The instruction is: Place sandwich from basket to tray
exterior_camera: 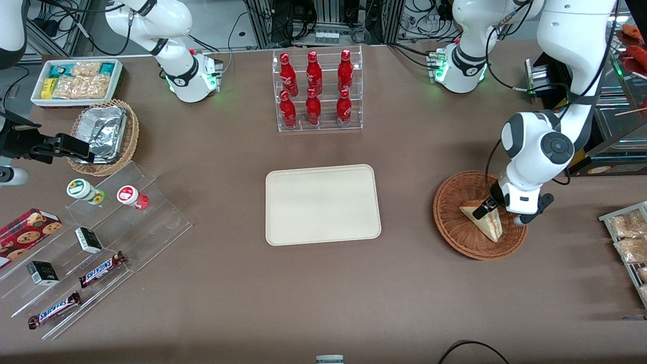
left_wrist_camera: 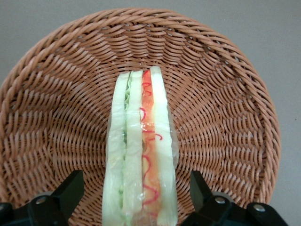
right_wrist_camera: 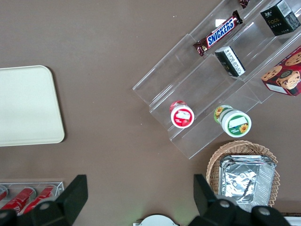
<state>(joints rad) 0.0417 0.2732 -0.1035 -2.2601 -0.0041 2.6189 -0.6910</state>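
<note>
The sandwich (exterior_camera: 484, 218) is a pale wedge standing on edge in the reddish-brown wicker basket (exterior_camera: 455, 222), toward the working arm's end of the table. My gripper (exterior_camera: 505, 212) hangs low over the basket and is open. In the wrist view the sandwich (left_wrist_camera: 141, 150) shows its red, orange and green layers between the two black fingers (left_wrist_camera: 70, 188). A gap of basket weave (left_wrist_camera: 225, 94) shows on each side of it. The cream tray (exterior_camera: 322, 204) lies flat mid-table with nothing on it. It also appears in the right wrist view as the tray (right_wrist_camera: 26, 106).
A clear rack of red bottles (exterior_camera: 317, 91) stands farther from the camera than the tray. A wire rack of snack packets (exterior_camera: 627, 237) sits beside the basket at the table's edge. Toward the parked arm's end are an acrylic stepped display (exterior_camera: 101, 237), a foil-filled tan basket (exterior_camera: 103, 134) and a white bin (exterior_camera: 76, 81).
</note>
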